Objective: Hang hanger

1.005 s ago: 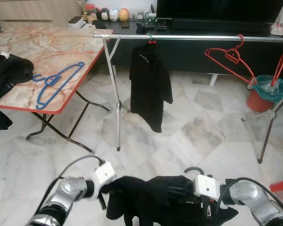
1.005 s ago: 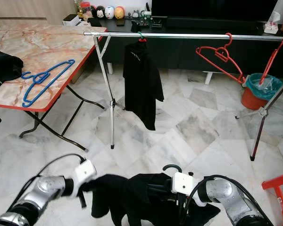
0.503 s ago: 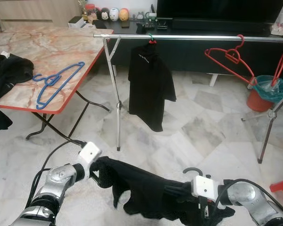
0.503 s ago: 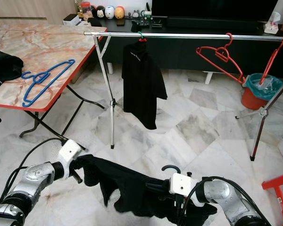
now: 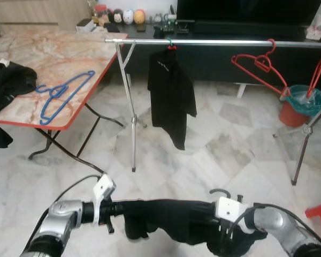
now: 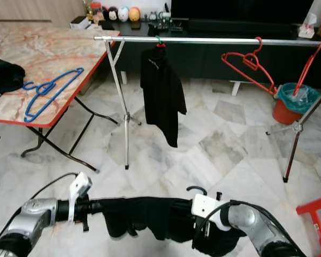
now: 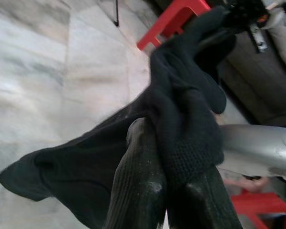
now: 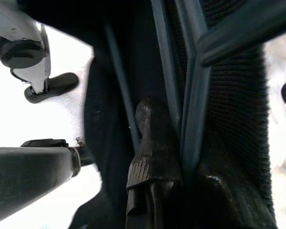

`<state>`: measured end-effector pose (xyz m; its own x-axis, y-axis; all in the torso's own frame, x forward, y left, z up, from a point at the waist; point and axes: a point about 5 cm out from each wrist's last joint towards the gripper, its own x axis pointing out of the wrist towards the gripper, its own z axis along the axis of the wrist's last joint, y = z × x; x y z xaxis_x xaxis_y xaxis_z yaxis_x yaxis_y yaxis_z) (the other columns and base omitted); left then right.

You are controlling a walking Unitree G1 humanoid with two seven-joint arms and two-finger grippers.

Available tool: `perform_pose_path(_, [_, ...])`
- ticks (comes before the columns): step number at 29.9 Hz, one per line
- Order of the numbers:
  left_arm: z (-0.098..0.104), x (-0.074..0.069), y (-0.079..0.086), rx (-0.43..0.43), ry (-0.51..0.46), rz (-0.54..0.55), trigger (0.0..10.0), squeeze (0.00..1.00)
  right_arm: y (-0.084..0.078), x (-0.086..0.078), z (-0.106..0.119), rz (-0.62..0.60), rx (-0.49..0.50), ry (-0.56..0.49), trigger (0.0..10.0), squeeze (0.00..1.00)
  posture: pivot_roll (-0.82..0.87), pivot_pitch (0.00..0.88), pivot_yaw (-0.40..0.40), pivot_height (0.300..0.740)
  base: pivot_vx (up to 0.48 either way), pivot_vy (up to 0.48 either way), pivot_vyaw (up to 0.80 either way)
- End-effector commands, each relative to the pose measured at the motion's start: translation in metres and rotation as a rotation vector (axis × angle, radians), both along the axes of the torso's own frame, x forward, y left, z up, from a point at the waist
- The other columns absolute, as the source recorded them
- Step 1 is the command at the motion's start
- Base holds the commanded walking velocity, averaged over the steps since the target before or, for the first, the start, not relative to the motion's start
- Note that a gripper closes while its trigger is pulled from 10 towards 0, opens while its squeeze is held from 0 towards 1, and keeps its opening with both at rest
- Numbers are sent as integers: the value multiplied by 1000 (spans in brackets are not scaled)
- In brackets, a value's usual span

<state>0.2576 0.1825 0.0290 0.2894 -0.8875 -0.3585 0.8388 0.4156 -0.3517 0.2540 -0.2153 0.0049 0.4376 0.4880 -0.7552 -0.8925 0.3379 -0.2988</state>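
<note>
Your left hand (image 7: 157,191) pinches the black garment (image 5: 166,217); your right hand (image 8: 157,176) grips its hanger (image 8: 188,95). Keep the cloth taut and level, then raise the hook toward the rail (image 5: 219,42), between the hung shirt (image 5: 171,96) and red hanger (image 5: 259,64).

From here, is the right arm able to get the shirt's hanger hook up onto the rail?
Probably not yet. The right gripper holds the hanger and black shirt low in front, with the left gripper pinching the shirt. The rail stands far ahead across open floor.
</note>
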Motion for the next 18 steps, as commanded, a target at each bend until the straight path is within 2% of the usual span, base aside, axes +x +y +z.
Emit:
perform_pose_path(1, [10,2,-5,-37,-22,-50,0,0,-9,2,-3,-67,-58,-9,0,0,-29,46,8,740,0,0,0])
perform_pose_path(5, [12,1,-8,-44,-13,-58,0,0,-8,1,-7,-56,-88,-14,0,0,-29,46,8,740,0,0,0])
perform_pose_path(8, [12,2,-11,-40,-20,-49,0,0,-3,-4,-8,-9,-57,7,0,0,-30,48,8,740,0,0,0])
perform_pose_path(13, [11,9,-12,-14,-55,25,0,0,11,-8,-6,44,56,27,0,0,-29,51,9,740,0,0,0])
perform_pose_path(15, [8,10,-12,20,-61,49,0,0,15,-10,-4,63,109,36,0,0,-30,51,9,740,0,0,0])
perform_pose_path(16, [4,9,-12,64,-63,45,0,0,18,-9,-1,71,146,27,0,0,-30,51,9,740,0,0,0])
perform_pose_path(17, [1,8,-12,103,-67,43,510,0,17,-7,1,55,157,17,0,0,-31,51,10,740,0,0,0])
perform_pose_path(18, [-3,7,-11,155,-74,40,4941,0,16,-5,2,40,165,6,0,0,-31,51,10,740,0,0,0])
